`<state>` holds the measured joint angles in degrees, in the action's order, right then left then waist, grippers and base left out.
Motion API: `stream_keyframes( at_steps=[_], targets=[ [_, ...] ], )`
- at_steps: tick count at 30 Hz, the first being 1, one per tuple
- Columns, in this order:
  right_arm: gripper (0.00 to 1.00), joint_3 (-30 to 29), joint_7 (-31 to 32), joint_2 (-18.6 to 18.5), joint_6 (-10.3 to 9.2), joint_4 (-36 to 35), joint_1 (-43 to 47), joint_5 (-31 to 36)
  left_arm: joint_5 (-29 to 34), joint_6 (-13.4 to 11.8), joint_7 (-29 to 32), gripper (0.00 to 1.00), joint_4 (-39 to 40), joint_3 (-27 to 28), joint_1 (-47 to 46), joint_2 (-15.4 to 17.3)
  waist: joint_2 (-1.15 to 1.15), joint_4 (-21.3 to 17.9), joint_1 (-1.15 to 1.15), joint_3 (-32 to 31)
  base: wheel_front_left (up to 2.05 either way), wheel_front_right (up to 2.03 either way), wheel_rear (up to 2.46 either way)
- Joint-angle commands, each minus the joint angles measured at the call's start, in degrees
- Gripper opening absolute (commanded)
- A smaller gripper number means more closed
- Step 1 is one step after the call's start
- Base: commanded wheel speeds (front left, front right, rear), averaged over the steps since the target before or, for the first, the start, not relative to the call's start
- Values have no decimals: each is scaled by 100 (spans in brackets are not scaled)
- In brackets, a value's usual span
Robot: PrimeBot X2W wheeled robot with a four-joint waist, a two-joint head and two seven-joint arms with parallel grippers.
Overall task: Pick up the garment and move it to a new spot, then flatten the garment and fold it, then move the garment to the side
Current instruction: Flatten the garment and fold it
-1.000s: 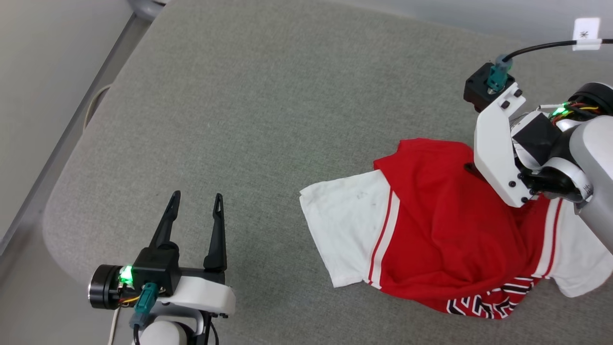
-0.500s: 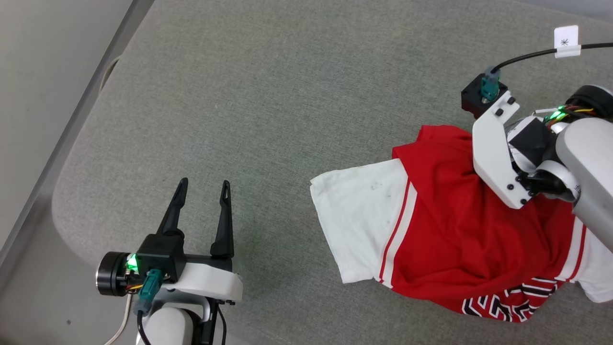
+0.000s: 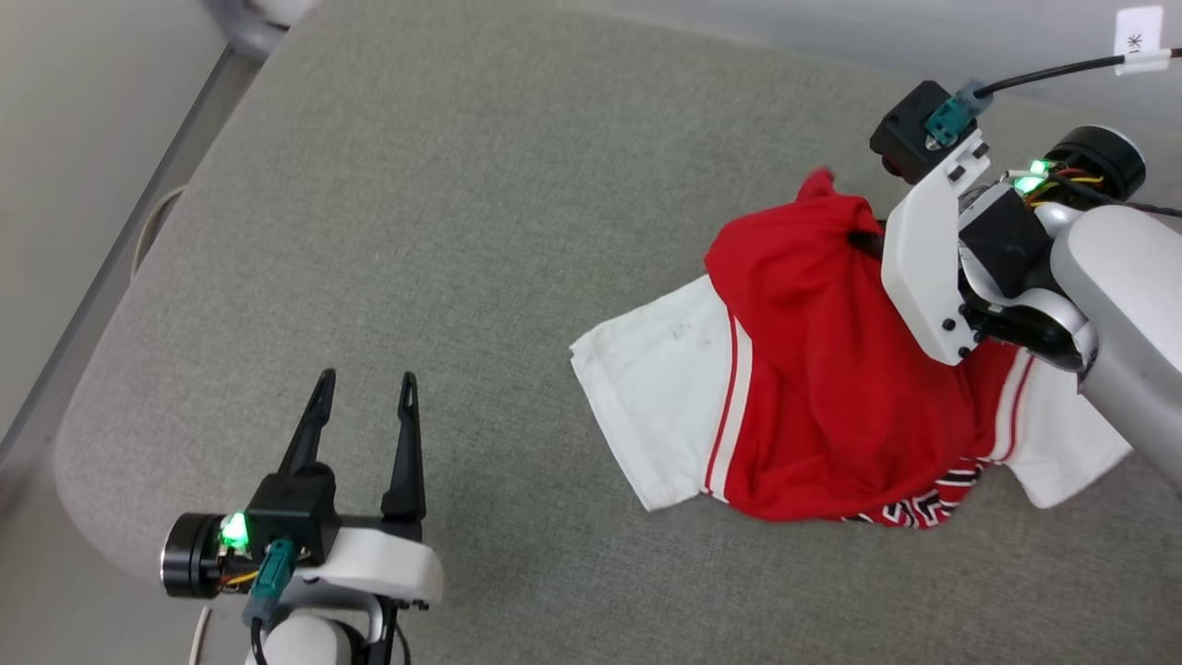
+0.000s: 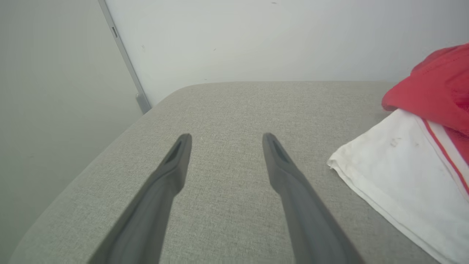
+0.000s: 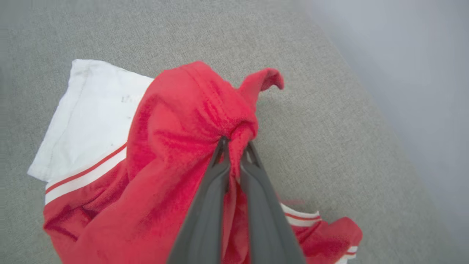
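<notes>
Right gripper [image 5: 234, 143] is clamped on the garment [image 3: 813, 369]: fingers are pressed together with a bunch of red fabric pinched at the tips. The pinch point is near the jersey's far edge, and the cloth peaks there into a small tent with a loose red flap [image 5: 262, 81] sticking up beside it.

The rest of the jersey drapes down from the pinch onto the grey worktop [image 3: 508, 231], on the robot's right side. One white sleeve [image 3: 656, 388] lies flat on the worktop, pointing toward the centre, with a red stripe at its seam. The other white sleeve [image 3: 1062, 443] lies partly under the right forearm. A strip of the dark, white-outlined print [image 3: 910, 508] shows at the near hem, bunched up, so I can't read the number.

Left gripper [image 3: 367, 383] has its fingers apart and is holding nothing. It sits over bare worktop near the near-left corner, well apart from the jersey. In the left wrist view, the white sleeve edge [image 4: 395, 161] lies off to the right of the fingers [image 4: 176, 165], not touching.
</notes>
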<state>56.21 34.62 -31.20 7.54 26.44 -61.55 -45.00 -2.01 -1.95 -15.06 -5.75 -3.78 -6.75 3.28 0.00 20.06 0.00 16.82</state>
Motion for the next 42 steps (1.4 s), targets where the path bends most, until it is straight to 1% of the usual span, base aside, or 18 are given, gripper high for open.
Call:
stream_keyframes(
  at_steps=[1,5,9,12,16,20,22,28,29,30,32,35,36,38,42],
  targets=[
    [0,-2,-208,-75,-10,-113,97,-42,44,2,-16,100,-20,31,121,52,0,-171,0,-240,0,0,0],
    [0,20,-554,-245,-9,-427,421,-127,83,-18,-15,100,-32,84,291,88,0,-280,0,-466,0,0,0],
    [0,81,-825,-458,-9,-900,929,-119,99,-42,-16,100,-23,115,478,110,0,-372,0,-659,0,0,0],
    [0,38,-964,-592,-9,-1278,1524,-279,111,-52,-15,100,-26,139,622,134,0,-419,0,-794,0,0,0],
    [0,-38,-988,-796,-9,-1655,2279,-268,124,-75,-16,100,-5,166,784,172,0,-537,0,-919,0,0,0],
    [0,-209,-917,-874,-9,-1745,2883,-228,140,-67,-16,100,5,149,838,196,0,-612,0,-931,0,0,0],
    [0,-290,-887,-849,-9,-1702,3127,-177,137,-56,-16,100,-4,134,806,196,0,-631,0,-914,0,0,0],
    [0,-449,-863,-709,-9,-1564,3433,8,130,-36,-15,100,-19,101,720,187,0,-631,0,-878,0,0,0],
    [48,-580,-1000,-638,-9,-1560,3485,99,124,-37,-16,100,-37,91,726,183,0,-631,0,-894,0,0,0],
    [100,-675,-1091,-603,-9,-1588,3518,154,122,-36,-16,100,-47,87,744,183,0,-629,0,-913,0,0,0],
    [100,-893,-1259,-527,-9,-1696,3655,228,123,-39,-16,100,-68,86,808,190,0,-631,0,-980,0,0,0],
    [100,-1308,-1440,-506,-9,-2020,3943,308,109,-65,-15,100,-74,118,906,219,0,-662,0,-1098,0,0,0],
    [100,-1308,-1440,-506,-9,-2020,3943,308,109,-65,-15,100,-74,118,906,219,0,-662,0,-1098,0,0,0],
    [100,-1648,-1515,-523,-9,-2293,4166,392,103,-92,-15,100,-54,142,950,232,0,-702,0,-1171,0,0,0],
    [100,-2511,-1580,-485,-9,-2771,4652,673,114,-107,-15,100,-12,144,1025,251,0,-775,0,-1266,0,0,0]
  ],
)
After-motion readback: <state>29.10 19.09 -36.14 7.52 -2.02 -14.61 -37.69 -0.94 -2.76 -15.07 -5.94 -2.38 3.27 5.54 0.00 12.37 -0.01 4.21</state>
